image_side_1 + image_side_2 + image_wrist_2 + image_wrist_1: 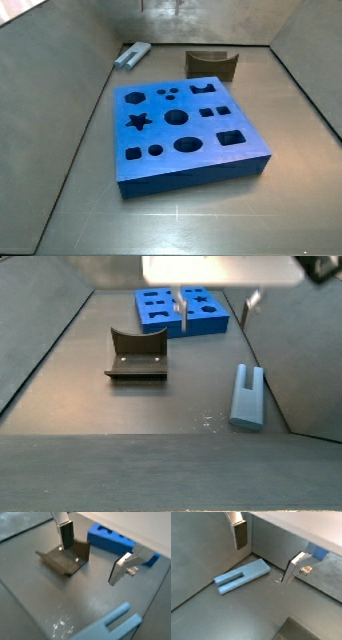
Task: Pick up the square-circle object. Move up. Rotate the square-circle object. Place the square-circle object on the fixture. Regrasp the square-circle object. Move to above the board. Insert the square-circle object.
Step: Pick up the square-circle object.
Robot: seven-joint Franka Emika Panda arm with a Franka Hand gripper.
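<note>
Wrist views show your gripper point(264, 554) raised, jaws wide and empty. Square-circle object point(242, 575) lies flat beside the wall, clear of fixture point(65, 558) and board point(185, 133).

pretty sure I'm driving a lab test cell | bare grey floor point(201, 215) with grey walls all round | claw point(90, 554) hanging open above | dark fixture point(138, 354) plus blue board point(185, 130)

Grey-blue square-circle object point(242, 575) lies flat, seemingly ungrasped.
</note>
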